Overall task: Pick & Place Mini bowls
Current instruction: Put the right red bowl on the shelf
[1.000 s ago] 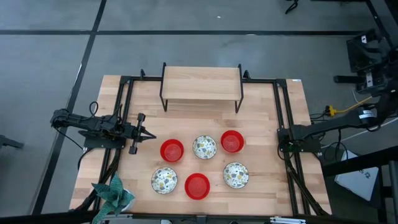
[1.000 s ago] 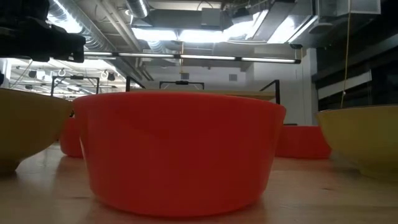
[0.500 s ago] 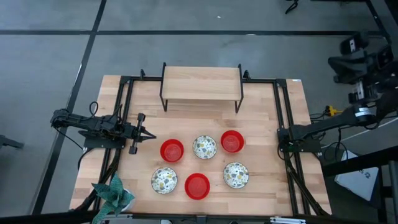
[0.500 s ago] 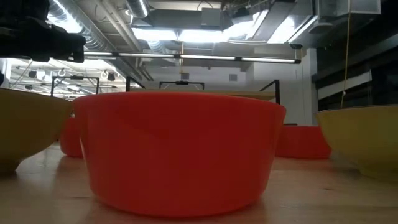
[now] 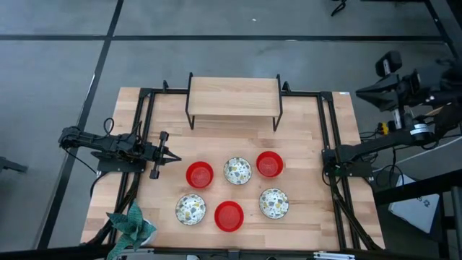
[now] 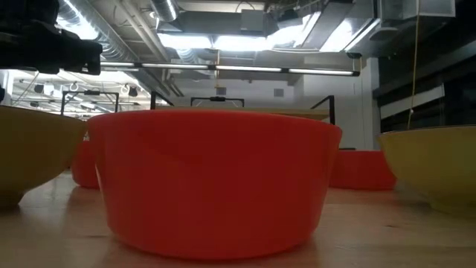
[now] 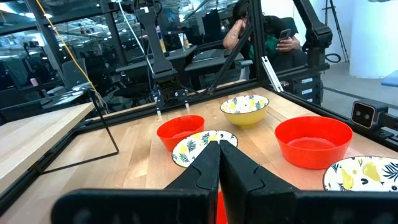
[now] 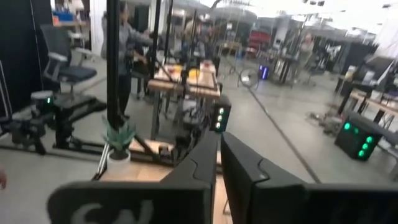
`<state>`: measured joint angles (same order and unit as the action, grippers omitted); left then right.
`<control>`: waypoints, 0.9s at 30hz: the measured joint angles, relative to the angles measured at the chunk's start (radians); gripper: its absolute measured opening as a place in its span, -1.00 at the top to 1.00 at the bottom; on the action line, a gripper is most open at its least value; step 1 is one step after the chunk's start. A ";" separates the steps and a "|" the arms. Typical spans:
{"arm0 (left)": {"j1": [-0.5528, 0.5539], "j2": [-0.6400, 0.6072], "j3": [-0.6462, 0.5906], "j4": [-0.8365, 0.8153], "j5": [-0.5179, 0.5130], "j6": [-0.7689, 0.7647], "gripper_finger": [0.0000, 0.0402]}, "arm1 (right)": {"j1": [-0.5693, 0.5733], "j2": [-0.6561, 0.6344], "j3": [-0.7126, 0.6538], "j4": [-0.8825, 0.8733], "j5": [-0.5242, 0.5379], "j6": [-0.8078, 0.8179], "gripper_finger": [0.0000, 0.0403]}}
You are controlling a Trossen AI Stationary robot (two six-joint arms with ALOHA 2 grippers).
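From above we saw six mini bowls on the desk (image 5: 303, 144), in two loose rows: a red bowl (image 5: 200, 174), a patterned bowl (image 5: 237, 170) and a second red bowl (image 5: 269, 164) farther back, then a patterned bowl (image 5: 190, 209), a red bowl (image 5: 229, 216) and a patterned bowl (image 5: 274, 203) nearer the front edge. None touched another. The left gripper (image 5: 173, 156) lay low at the desk's left side, pointing toward the back row; its fingers were pressed together, holding nothing. The right gripper (image 8: 220, 152) was raised off the desk's right edge, and its fingers were slightly apart, empty as well. In the low view the front red bowl filled most of the frame, and the bowls at either side were cut off. A wooden shelf (image 5: 234, 94) stood at the back, and a teal leafy plant (image 5: 131, 222) sat at the front left corner, partly cropped.
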<state>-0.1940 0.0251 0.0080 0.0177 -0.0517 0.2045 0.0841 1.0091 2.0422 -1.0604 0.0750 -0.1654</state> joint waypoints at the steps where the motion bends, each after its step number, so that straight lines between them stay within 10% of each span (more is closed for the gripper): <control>1: 0.000 0.000 0.000 0.000 0.000 0.000 0.98 | 0.000 0.004 0.000 -0.013 0.000 0.000 0.87; 27: 0.000 0.000 0.000 0.000 0.000 0.000 0.98 | 0.000 0.018 0.000 -0.269 0.002 0.037 0.87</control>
<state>-0.1937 0.0251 0.0082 0.0180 -0.0518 0.2045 0.0837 1.0275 2.0422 -1.3293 0.0765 -0.1281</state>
